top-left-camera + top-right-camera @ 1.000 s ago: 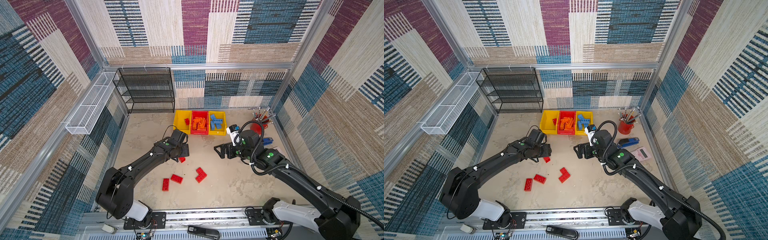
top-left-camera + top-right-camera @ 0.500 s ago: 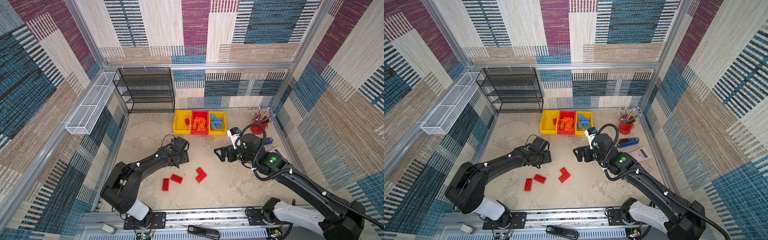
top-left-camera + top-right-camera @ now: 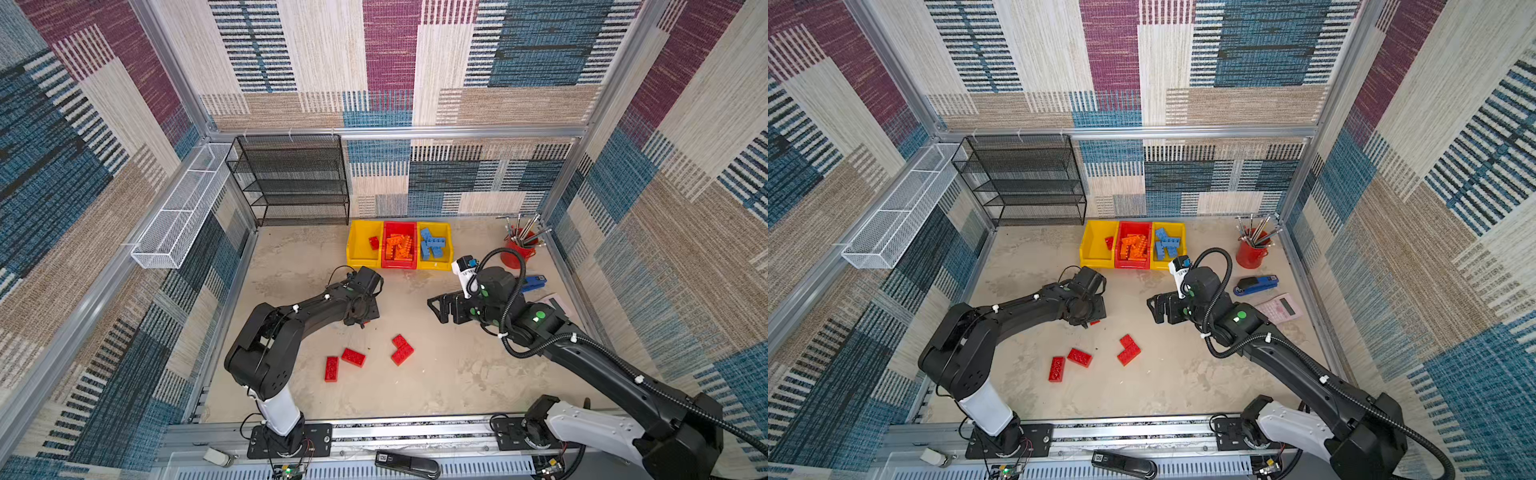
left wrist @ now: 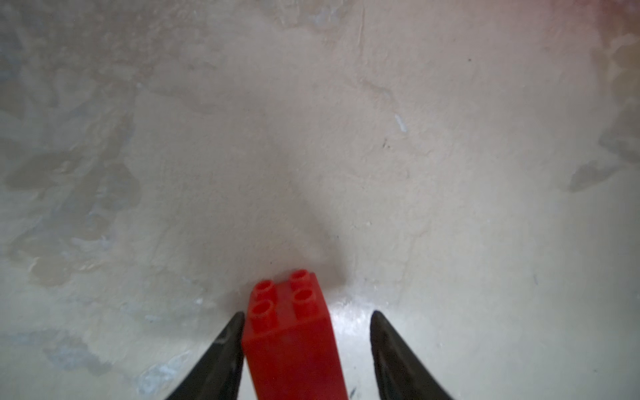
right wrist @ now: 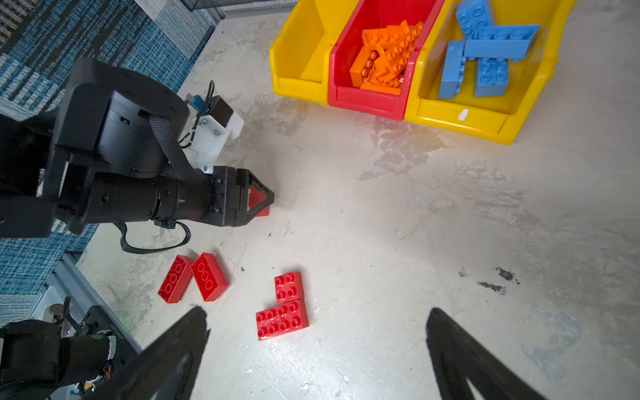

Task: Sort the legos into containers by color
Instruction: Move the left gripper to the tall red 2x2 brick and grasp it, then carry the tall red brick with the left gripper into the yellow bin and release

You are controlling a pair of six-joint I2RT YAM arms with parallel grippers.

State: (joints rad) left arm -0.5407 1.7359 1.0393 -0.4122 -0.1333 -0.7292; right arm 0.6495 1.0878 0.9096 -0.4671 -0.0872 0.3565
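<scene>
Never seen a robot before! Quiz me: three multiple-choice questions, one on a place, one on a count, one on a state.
1. The orange bricks lie in: A) red bin B) yellow bin C) cup
2. Loose red bricks on the table, excluding the left gripper's: A) two B) four C) seven
3. The right gripper is: A) open, empty B) holding blue brick C) holding red brick
Key: A, orange fills the red bin; B, four show in both top views; A, fingers apart, nothing between.

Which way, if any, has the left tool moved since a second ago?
Yes: left tool moved away from the left yellow bin, down around the small red brick.
</scene>
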